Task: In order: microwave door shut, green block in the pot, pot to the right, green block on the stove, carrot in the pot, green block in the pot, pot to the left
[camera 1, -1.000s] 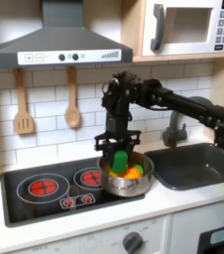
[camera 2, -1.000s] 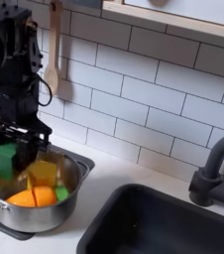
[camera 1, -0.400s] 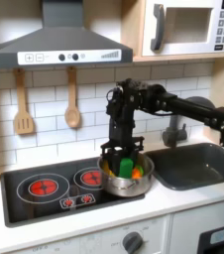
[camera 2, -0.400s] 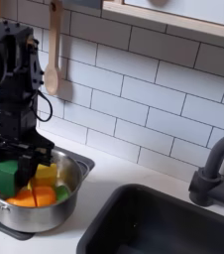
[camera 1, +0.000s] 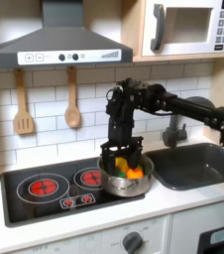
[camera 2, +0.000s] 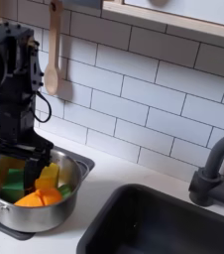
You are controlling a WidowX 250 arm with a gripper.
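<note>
The gripper (camera 2: 17,175) reaches down inside the pot (camera 2: 72,198), its fingers (camera 2: 33,165) either side of the green block (camera 2: 12,182) — open, no longer pinching it. The block sits low in the pot beside the carrot (camera 2: 37,198) and a yellow piece (camera 2: 49,176). The pot rests on the stove (camera 1: 25,198), at its sink-side burner. Judging by this, the block has been put in; next comes lifting the open gripper out of the pot.
</note>
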